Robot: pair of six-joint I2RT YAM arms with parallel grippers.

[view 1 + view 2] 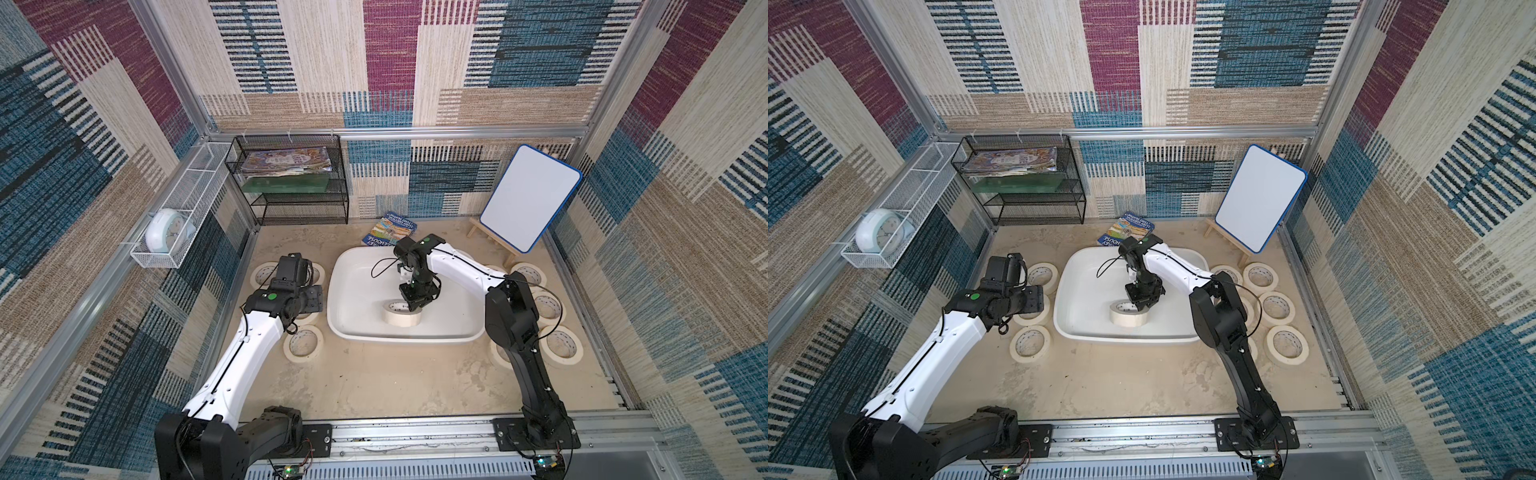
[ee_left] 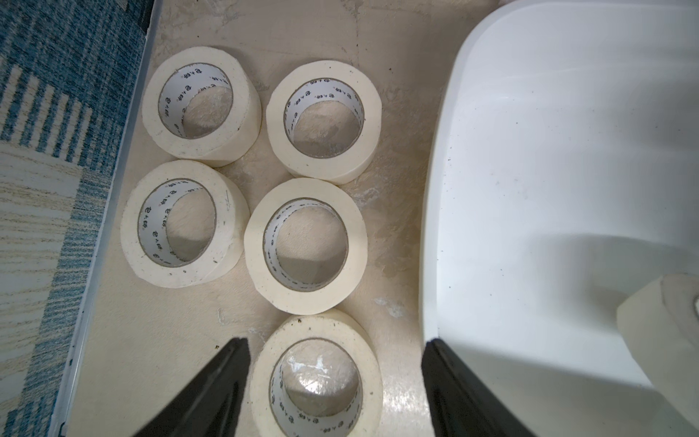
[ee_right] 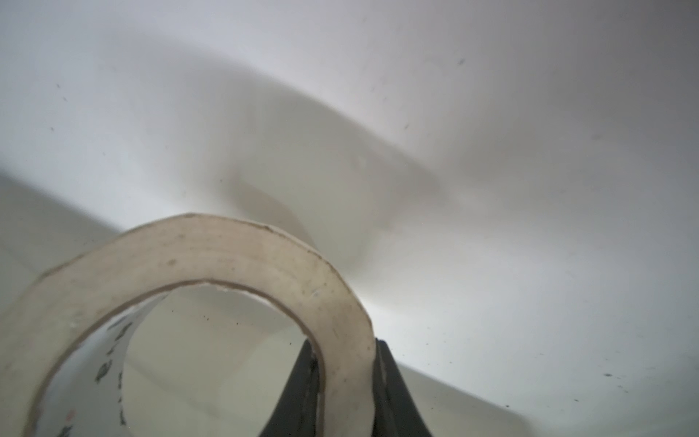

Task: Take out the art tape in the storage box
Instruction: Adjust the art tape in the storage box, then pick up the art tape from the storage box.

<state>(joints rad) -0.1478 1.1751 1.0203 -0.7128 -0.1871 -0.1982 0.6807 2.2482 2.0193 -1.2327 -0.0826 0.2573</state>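
The storage box is a shallow white tub in the middle of the table, seen in both top views. One cream art tape roll lies inside it near the front wall. My right gripper reaches down into the box and is shut on that roll's wall, one finger inside the ring and one outside. My left gripper hangs open over several art tape rolls lying flat on the table left of the box, holding nothing. More rolls lie to the right of the box.
A black wire rack with books stands at the back left. A white wire basket holding a clock hangs on the left wall. A whiteboard on an easel stands back right. A book lies behind the box.
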